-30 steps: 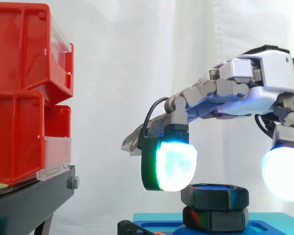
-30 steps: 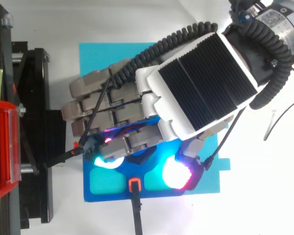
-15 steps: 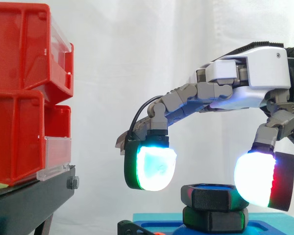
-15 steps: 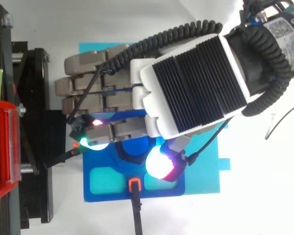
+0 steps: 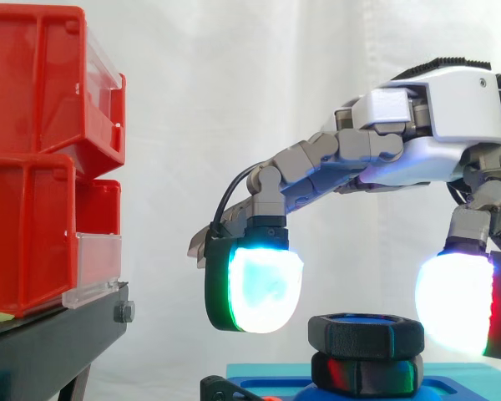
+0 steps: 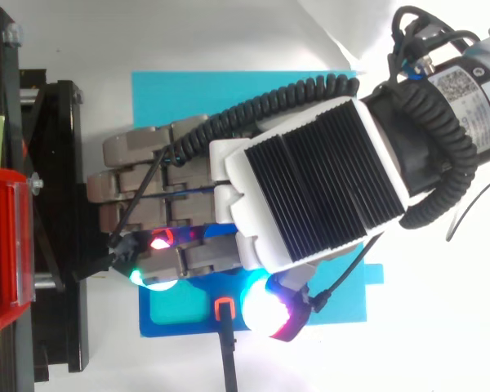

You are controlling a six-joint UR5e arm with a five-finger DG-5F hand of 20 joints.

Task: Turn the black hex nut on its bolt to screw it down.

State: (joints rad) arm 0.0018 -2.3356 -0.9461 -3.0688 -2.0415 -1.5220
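Observation:
The black hex nut [image 5: 366,334] sits on its blue-topped bolt, above a second black hex piece [image 5: 367,373] on the blue fixture [image 6: 180,314]. My hand [image 5: 438,125] arches over the nut from the right. One glowing cyan fingertip pad [image 5: 259,288] hangs to the left of the nut and slightly above it. The white thumb pad [image 5: 455,305] hangs to its right. Neither pad touches the nut, and the hand is open. From above, the back of the hand [image 6: 310,196] hides the nut.
Red bins [image 5: 42,159] are stacked on a black stand [image 5: 50,347] at the left. The fixture rests on a cyan mat [image 6: 188,94]. A black clamp arm with an orange tip holds the fixture's front edge.
The thumb pad has shifted but still hangs to the nut's right. The finger pad has shifted a little left. The hand has swung round above the nut.

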